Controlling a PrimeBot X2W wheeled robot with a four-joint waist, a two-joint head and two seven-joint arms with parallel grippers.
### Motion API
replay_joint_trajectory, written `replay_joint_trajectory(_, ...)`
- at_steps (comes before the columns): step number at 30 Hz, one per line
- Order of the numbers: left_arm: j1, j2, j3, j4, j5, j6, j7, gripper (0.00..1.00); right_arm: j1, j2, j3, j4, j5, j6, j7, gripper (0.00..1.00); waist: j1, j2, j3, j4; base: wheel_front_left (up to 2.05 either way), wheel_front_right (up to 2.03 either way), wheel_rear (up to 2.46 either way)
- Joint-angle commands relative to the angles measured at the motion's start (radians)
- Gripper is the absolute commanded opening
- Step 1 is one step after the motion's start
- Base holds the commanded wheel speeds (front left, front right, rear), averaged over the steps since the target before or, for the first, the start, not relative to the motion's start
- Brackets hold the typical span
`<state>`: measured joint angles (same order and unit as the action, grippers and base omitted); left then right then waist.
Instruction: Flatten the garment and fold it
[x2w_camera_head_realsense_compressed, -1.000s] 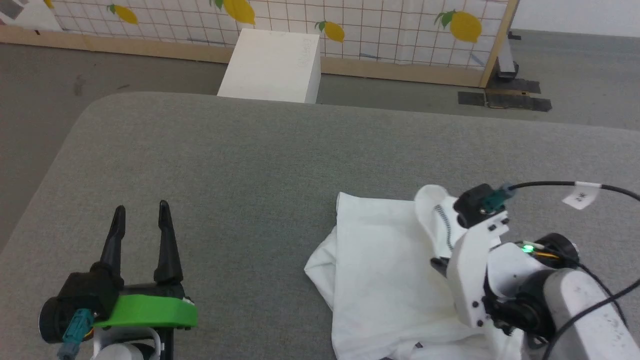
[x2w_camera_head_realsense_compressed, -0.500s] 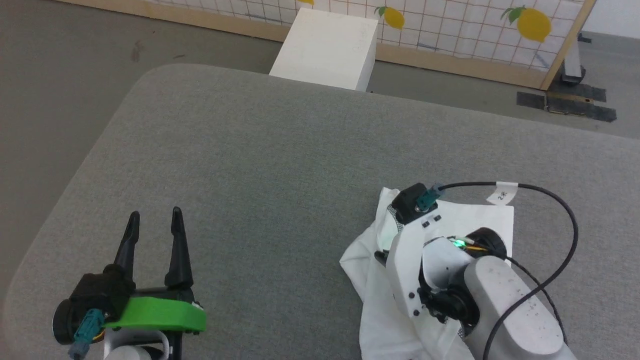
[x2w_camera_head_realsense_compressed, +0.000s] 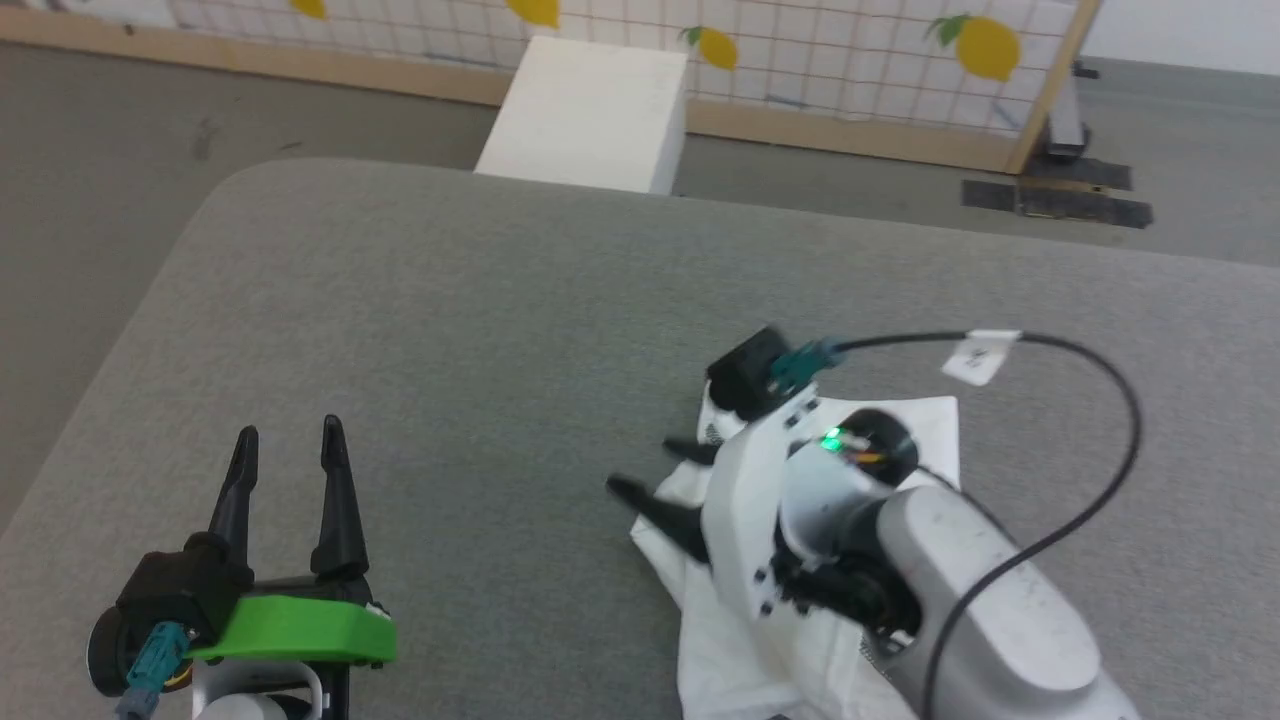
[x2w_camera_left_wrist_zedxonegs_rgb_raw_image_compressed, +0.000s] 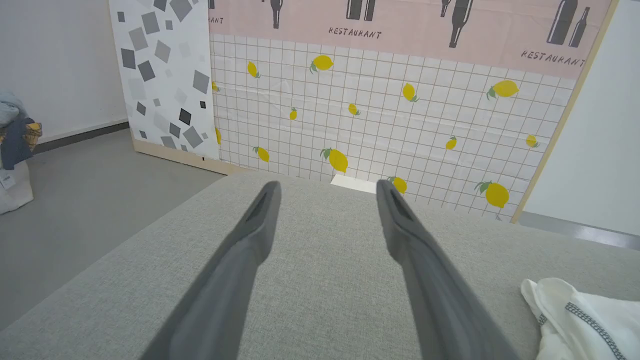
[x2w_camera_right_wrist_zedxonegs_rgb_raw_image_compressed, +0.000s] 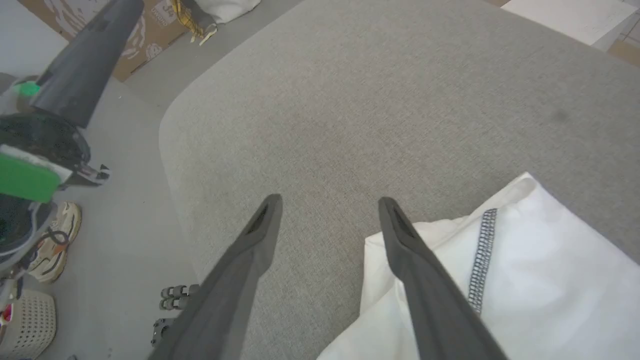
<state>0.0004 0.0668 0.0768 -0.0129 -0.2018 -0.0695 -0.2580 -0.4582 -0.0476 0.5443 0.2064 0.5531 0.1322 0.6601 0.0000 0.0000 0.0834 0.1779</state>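
Garment of soft white fabric with dark grey zigzag-stitched seams (x2w_camera_head_realsense_compressed: 720, 660) is lying rumpled on the grey fabric-covered surface (x2w_camera_head_realsense_compressed: 450, 330). It is sitting on the robot's side of the rigid white box (x2w_camera_head_realsense_compressed: 590, 110) and off to that box's right, well apart from it. The pale right forearm is covering much of the cloth in the head view.

The right claw (x2w_camera_head_realsense_compressed: 640, 465) is hanging over the garment's edge that is facing the box's left, its two long dark fingers spread wide with nothing between them. In the right wrist view this claw (x2w_camera_right_wrist_zedxonegs_rgb_raw_image_compressed: 328, 199) is pointing across bare grey cloth. One finger is passing over a corner of the garment (x2w_camera_right_wrist_zedxonegs_rgb_raw_image_compressed: 540, 260), just beside a short run of zigzag seam (x2w_camera_right_wrist_zedxonegs_rgb_raw_image_compressed: 481, 255). The head view is blurred there, but that finger is hovering well above the fabric. A black cable with a white paper tag (x2w_camera_head_realsense_compressed: 980, 355) is arching over the right wrist.

The left claw (x2w_camera_head_realsense_compressed: 290, 428), mounted on a green housing, is resting nearer the robot than the box and to its left. It is well apart from the garment, fingers parted and holding nothing. In its own wrist view the left claw (x2w_camera_left_wrist_zedxonegs_rgb_raw_image_compressed: 326, 185) is aiming toward the box (x2w_camera_left_wrist_zedxonegs_rgb_raw_image_compressed: 352, 183), which is showing as a thin white sliver past the surface's far edge. The garment (x2w_camera_left_wrist_zedxonegs_rgb_raw_image_compressed: 585, 320) is showing at the lower right corner. Behind the box a white gridded, lemon-patterned panel (x2w_camera_head_realsense_compressed: 800, 60) is standing on the floor.
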Motion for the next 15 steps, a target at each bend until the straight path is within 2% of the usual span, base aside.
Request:
replay_joint_trajectory(1,0.009,-0.004,-0.001,-0.005,0.012,-0.004,-0.004,1.0,-0.009,-0.006,-0.037,-0.026,-0.018,-0.002,-0.01,1.0,0.0,0.0,-0.028,-0.053,0.0,0.0,0.0)
replay_joint_trajectory(8,0.006,-0.008,-0.007,-0.017,0.022,-0.009,-0.004,1.0,0.096,-0.074,-0.302,-0.08,-0.208,-0.002,0.038,1.0,0.0,0.0,-0.034,-0.102,0.0,0.0,0.0)
replay_joint_trajectory(11,0.004,-0.009,-0.009,-0.019,0.025,-0.011,-0.004,1.0,0.167,-0.073,-0.38,-0.074,-0.288,-0.002,0.081,1.0,0.0,0.0,-0.027,-0.107,0.0,0.0,0.0)
replay_joint_trajectory(15,-0.002,-0.01,-0.014,-0.018,0.025,-0.015,-0.004,1.0,0.238,-0.045,-0.428,-0.053,-0.327,-0.002,0.114,1.0,0.0,0.0,-0.009,-0.097,0.0,0.0,0.0)
